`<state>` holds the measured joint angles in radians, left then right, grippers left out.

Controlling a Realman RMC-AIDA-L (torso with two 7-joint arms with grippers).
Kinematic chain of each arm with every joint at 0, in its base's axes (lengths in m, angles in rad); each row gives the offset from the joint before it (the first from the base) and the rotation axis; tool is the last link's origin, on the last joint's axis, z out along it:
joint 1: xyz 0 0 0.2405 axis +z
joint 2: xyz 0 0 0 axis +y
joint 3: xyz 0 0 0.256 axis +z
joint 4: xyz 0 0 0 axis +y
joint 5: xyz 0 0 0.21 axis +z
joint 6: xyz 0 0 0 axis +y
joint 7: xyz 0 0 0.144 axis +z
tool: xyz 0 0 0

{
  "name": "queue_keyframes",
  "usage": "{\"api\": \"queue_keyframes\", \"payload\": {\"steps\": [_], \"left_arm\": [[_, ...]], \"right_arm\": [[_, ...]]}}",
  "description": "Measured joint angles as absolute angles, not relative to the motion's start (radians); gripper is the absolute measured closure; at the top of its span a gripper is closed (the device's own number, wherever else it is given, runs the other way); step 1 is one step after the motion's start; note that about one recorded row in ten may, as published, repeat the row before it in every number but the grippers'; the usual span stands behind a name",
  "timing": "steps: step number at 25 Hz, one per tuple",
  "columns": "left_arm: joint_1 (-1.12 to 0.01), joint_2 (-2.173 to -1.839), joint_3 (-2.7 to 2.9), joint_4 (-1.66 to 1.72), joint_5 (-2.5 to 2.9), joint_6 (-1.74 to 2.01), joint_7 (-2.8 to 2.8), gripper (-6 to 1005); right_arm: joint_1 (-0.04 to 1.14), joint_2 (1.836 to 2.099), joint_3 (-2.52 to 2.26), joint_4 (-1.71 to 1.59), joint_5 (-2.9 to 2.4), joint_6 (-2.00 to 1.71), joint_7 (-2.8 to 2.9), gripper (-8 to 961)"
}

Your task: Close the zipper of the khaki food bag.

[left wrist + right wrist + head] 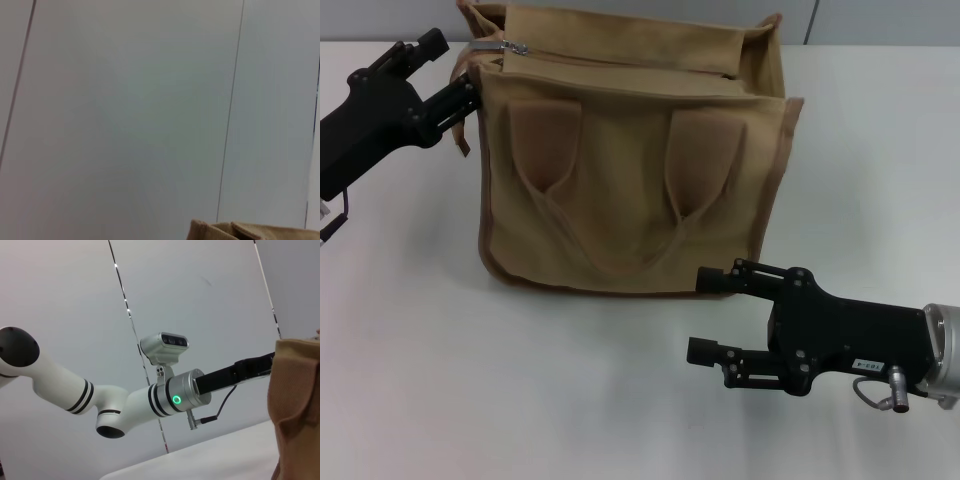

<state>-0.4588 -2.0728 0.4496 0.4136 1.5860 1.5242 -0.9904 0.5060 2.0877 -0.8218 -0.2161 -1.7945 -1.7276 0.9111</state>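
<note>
One khaki food bag (pixel 620 170) stands upright at the far middle of the white desk (pixel 420 380), its two looped handles (pixel 545 150) hanging flat against the near face. The zipper (pixel 515 47) (silver slider at the top far-left corner) lies just beside the left gripper (pixel 460 75), whose fingers are spread around that corner. The right gripper (pixel 705 315) hovers near the bag's lower right, fingers apart and empty.

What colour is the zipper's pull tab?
Shiny silver metal; the zipper pull shows best in the head view, at the khaki food bag top-left corner.
</note>
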Motion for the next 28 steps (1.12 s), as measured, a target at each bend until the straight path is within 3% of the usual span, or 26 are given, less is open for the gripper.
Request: {"api": "queue_keyframes", "payload": {"steps": [13,28], "left_arm": [[-0.459,-2.073,0.484,0.419,1.584,1.557,-1.036,244],[-0.455,-2.077,0.510,0.408,1.539,1.562,-1.048,865]], "right_arm": [[0.512,2.088,-0.821,-0.215,-1.736,-1.733,0.904,178],[0.548,2.090,-0.824,-0.212,-1.534,-1.819,0.903,178]]}}
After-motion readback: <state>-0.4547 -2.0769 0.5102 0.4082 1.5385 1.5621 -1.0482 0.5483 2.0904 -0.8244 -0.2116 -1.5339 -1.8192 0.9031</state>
